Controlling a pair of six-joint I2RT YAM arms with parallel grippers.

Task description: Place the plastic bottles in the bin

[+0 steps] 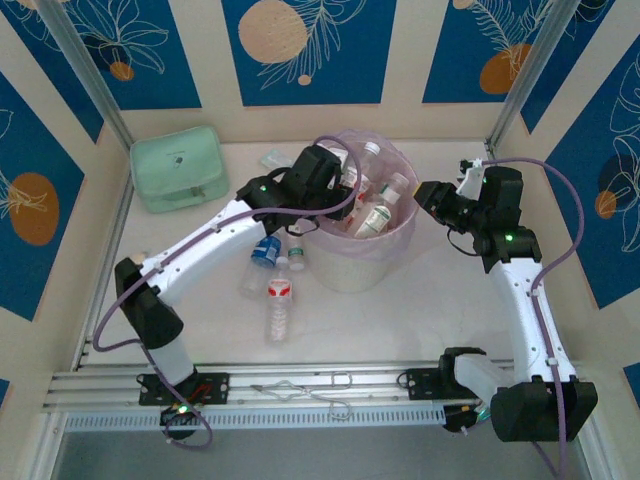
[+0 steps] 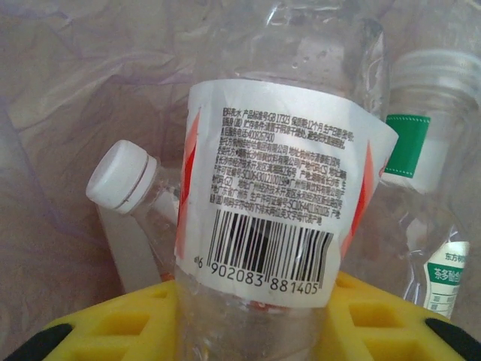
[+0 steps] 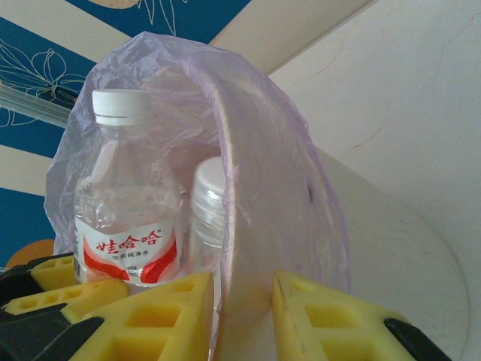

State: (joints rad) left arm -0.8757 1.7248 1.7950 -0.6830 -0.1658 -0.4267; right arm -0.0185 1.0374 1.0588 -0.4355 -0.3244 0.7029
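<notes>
The white bin (image 1: 360, 262), lined with a pink bag, stands mid-table and holds several plastic bottles (image 1: 376, 217). My left gripper (image 1: 330, 178) hangs over the bin's left rim. In the left wrist view it (image 2: 252, 304) is shut on a clear bottle with a red-and-white barcode label (image 2: 274, 218), above other bottles in the bag. My right gripper (image 1: 428, 196) is at the bin's right rim. In the right wrist view its yellow fingers (image 3: 161, 316) clamp the rim wall (image 3: 259, 248) from both sides. A red-labelled bottle (image 3: 124, 218) stands inside the bin.
On the table left of the bin lie a blue-labelled bottle (image 1: 265, 250), a red-labelled bottle (image 1: 280, 298) and a green-labelled one (image 1: 296, 255). Another bottle (image 1: 272, 158) lies behind the left arm. The mint-green pouch (image 1: 180, 170) sits at the back left. Walls enclose the table.
</notes>
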